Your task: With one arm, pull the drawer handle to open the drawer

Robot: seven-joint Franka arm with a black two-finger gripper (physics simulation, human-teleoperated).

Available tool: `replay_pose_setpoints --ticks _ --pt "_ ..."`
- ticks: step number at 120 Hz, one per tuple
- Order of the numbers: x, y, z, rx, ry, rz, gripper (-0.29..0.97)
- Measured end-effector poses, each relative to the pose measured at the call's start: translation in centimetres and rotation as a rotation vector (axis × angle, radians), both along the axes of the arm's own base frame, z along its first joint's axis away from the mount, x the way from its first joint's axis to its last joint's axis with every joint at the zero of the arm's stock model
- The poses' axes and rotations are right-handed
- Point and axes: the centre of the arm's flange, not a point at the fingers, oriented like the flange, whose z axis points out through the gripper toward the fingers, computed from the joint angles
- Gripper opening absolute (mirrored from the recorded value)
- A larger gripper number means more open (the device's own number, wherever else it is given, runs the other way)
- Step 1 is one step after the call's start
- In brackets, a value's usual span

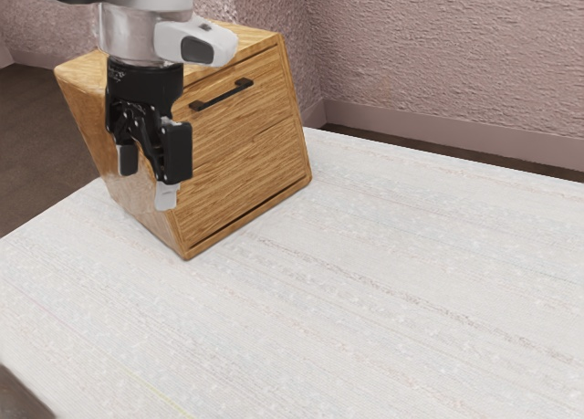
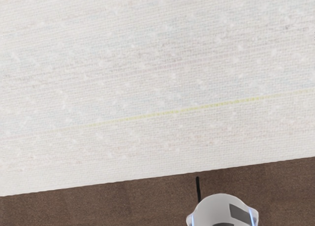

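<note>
In the exterior view the arm is cut off by the upper edge, so only its grey and white wrist shows. The black pincer point(image 1: 146, 183) hangs down in front of the wooden cabinet point(image 1: 246, 168) and covers part of the cabinet's near corner. Its two fingers stand apart with nothing between them, so it is released. One fingertip is pale and the other is dark.

The cabinet is a box of orange-brown wood with a clear grain, and it stands tilted on the table point(image 1: 411, 282), near the wall point(image 1: 438, 45). The drawer point(image 1: 242, 118) is in the upper part of its front. The drawer front lies level with the panel under it. The handle point(image 1: 221, 94) is a thin, straight black bar, to the exterior view's right of the pincer and apart from it.

The table is white and has fine, long streaks. The wall is pink and rough. The floor point(image 1: 36, 154) is dark brown.

In the wrist view the table point(image 2: 147, 78) has a thin yellowish line across it, and the brown floor point(image 2: 98, 206) lies beyond its edge. A white rounded part point(image 2: 221, 213) is cut off there and is hard to identify.
</note>
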Motion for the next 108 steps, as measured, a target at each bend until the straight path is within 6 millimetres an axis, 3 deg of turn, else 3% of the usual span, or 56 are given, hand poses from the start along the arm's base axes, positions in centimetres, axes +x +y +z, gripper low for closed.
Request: replay_pose_setpoints --ticks 9,21,32,49,60,70,81,108 --pt "2.1 -1.1 0.0 0.004 -0.111 -0.093 0.68" --pt "2.8 -0.9 1.5 0.009 -0.228 -0.18 0.68" --pt "3.7 2.8 2.2 0.006 -0.291 -0.186 0.68" --pt "6.7 8.1 1.2 0.219 -0.311 -0.185 0.68" --pt "8.7 6.0 1.2 0.328 -0.349 -0.266 0.68" --pt "12.4 4.6 -0.9 0.334 -0.37 -0.323 0.68" --pt "16.1 5.5 -3.4 0.334 -0.396 -0.344 0.68" --pt "19.3 5.7 -3.9 0.321 -0.516 -0.348 0.68"
